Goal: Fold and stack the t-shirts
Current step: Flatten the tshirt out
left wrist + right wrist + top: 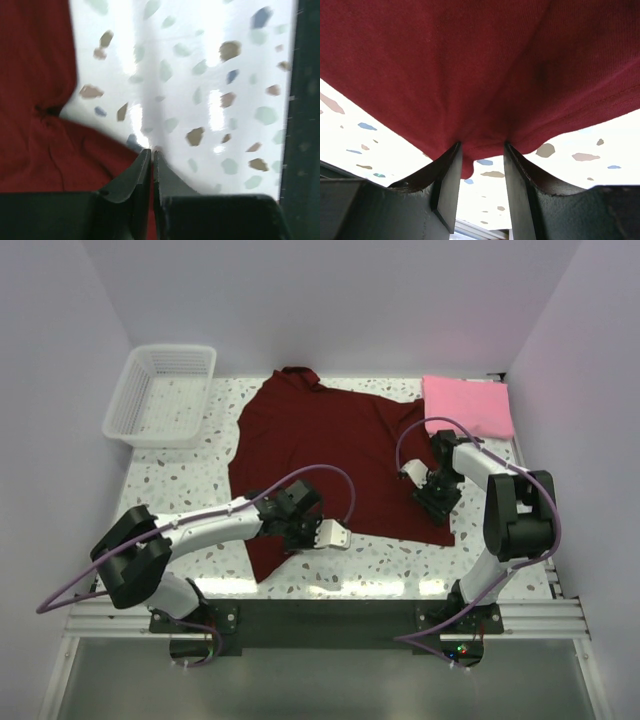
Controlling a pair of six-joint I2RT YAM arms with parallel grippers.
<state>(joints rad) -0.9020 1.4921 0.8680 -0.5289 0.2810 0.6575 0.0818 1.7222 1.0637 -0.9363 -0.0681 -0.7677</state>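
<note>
I have the maroon t-shirt [320, 440] spread flat across the middle of the table [180, 480], collar at the far side and hem towards the arm bases. The pink t-shirt [468, 405] lies as a finished folded rectangle at the far right corner, its near left corner just meeting the maroon sleeve. I read this as the start of the maroon shirt's first fold, with both arms at its near hem. The next move calls for raising both corners together and carrying them towards the collar at an even pace, so the fold line lands straight.

The right gripper [481, 150] is open over the hem near the right corner. Its jaws stand partly apart with a bunch of cloth lying between the tips, and that edge still lies on the table. The left gripper [152, 152] is clenched almost shut at the left end of the hem. A sliver of red low between its fingers [131, 182] makes me think it has the cloth, though its wrist view is too blurred to be sure.
</note>
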